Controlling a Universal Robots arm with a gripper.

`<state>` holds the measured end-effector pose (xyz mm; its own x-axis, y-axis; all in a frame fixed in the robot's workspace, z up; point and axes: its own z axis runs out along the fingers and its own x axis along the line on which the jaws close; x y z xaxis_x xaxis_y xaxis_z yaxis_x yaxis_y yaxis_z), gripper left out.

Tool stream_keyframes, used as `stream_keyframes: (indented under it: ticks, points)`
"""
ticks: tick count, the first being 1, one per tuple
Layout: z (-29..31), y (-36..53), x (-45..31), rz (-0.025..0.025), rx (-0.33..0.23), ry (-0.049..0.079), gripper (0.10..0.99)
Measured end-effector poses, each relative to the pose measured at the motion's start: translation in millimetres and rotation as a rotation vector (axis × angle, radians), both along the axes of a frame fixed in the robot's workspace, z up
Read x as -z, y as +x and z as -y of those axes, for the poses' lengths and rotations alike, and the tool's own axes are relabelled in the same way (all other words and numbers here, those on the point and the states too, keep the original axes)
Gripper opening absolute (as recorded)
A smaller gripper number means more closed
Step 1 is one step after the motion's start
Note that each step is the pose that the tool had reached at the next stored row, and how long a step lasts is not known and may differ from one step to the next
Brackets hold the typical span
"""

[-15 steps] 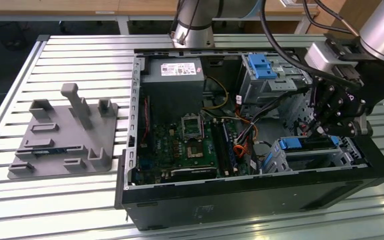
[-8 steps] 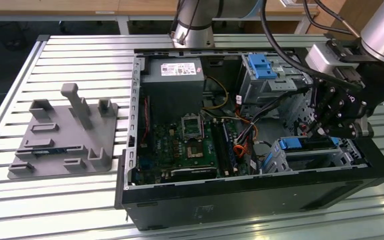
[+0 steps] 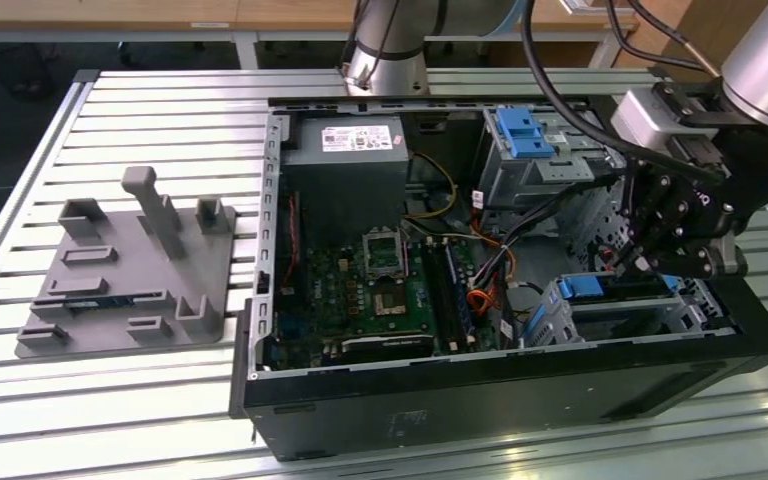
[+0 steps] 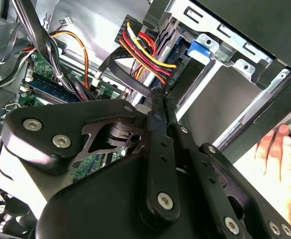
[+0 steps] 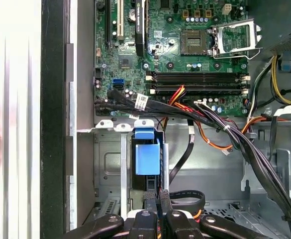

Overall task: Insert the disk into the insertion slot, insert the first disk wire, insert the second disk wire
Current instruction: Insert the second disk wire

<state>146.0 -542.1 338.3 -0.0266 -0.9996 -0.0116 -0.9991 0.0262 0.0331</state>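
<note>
An open black computer case (image 3: 518, 385) lies on a slatted metal table (image 3: 157, 90). Inside sit a green motherboard (image 3: 371, 290), a grey power supply (image 3: 344, 140) and a taller metal cage with a blue latch (image 3: 528, 135). A grey plastic fixture plate (image 3: 124, 275) rests on the table toward the exterior view's left, apart from the case.
</note>
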Motion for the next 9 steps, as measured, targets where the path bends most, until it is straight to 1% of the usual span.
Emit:
stream_keyframes:
  ticks: [9]
  points:
    - [0.2,0.1,2.2,-0.0006,-0.002,0.0,0.145]
